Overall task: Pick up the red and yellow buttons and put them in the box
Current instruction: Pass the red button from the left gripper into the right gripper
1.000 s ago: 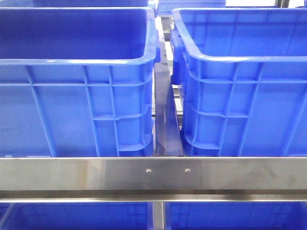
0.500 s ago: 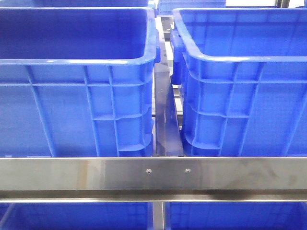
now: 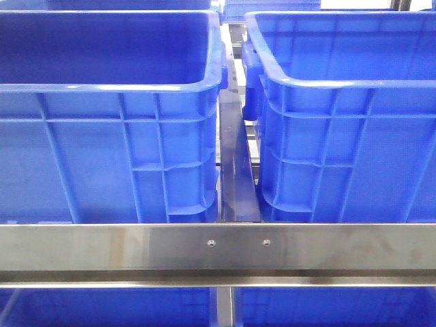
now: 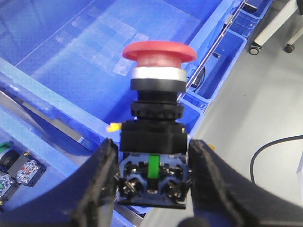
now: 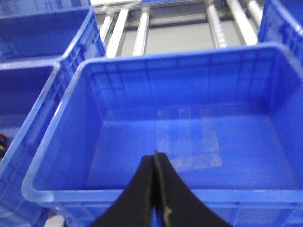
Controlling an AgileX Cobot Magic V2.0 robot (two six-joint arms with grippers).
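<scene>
My left gripper is shut on the red button, a mushroom-headed switch with a silver collar and black body, gripped at its base block. It hangs over a blue box whose floor is bare below it. My right gripper is shut and empty, above the near rim of another blue box with a bare floor. In the front view two blue boxes stand side by side, left and right; neither gripper shows there. A yellow button is not clearly in view.
Several small switch parts lie in a lower bin near the left gripper. A steel rail crosses in front of the boxes. Roller conveyor rails run behind the right box. More blue crates stand beside it. A black cable lies on the floor.
</scene>
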